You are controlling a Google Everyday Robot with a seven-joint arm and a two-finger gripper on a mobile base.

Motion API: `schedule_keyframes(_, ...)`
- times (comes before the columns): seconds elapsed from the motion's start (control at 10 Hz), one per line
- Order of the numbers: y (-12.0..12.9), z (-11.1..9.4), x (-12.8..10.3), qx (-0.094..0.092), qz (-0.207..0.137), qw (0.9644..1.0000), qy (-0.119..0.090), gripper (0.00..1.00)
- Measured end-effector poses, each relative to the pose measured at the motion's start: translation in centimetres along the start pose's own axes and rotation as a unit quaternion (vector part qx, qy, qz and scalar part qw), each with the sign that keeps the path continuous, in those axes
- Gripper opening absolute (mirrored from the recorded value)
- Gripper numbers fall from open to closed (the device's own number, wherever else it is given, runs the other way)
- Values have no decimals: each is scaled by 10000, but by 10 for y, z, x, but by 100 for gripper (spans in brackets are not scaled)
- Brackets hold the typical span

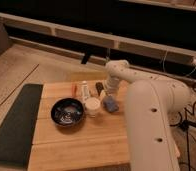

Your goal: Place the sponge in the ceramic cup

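The sponge, a small flat grey-blue pad, lies on the wooden table just right of the ceramic cup. The cup is small, cream-white and upright, standing between the sponge and a wide black bowl. My gripper points down from the white arm, right above the sponge's far left edge and close behind the cup. The gripper's tip is partly hidden against the arm.
A slim white-and-orange bottle and a small black oblong object stand behind the cup. A dark mat lies left of the table. The bulky white arm covers the table's right side. A dark shelf wall runs behind.
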Motion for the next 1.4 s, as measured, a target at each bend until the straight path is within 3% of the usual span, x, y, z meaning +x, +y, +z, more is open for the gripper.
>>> schedule_keyframes(0.1,0,4,-1,43,-24,9999,97,65)
schedule_keyframes(0.3,-4,7,-2,126,-19,9997,195,53)
schedule_keyframes(0.7,-21,-3,-6,217,189,9996,82,7)
schedule_keyframes(0.8,-23,-9,-7,197,262,9995,1,1)
schedule_keyframes(1.1,-34,-63,-21,112,508,9962,-693,0)
schedule_keyframes(1.3,-35,-123,-32,142,483,9892,-1373,0)
schedule_keyframes(1.4,-32,-141,-34,171,397,9866,-1571,0)
